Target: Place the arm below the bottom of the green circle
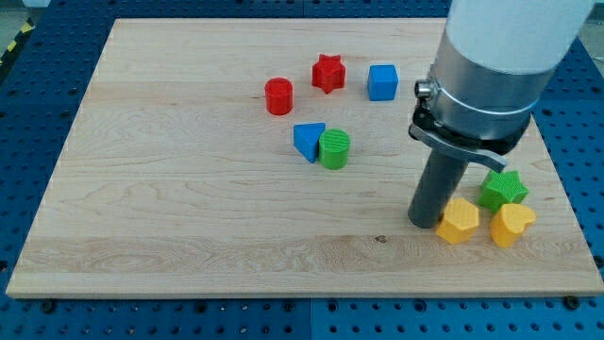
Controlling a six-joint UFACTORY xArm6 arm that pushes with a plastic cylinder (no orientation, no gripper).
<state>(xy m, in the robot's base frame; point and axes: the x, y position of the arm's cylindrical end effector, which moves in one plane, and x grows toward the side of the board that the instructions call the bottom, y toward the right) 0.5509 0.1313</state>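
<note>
Even, bright light falls from overhead, so the wooden board (pixel 189 217) shows its grain without glare. Shadows are short and soft; my rod casts only a faint one by my tip (pixel 424 223). My pale upper housing (pixel 510 38) (near the lens) looks slightly soft and overexposed.

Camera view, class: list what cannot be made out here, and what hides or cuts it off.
- Arm: its upper part is cut off by the view's top edge.
- Green star: partly hidden behind the yellow heart.
- My tip: its contact with the yellow hexagon cannot be told.
</note>
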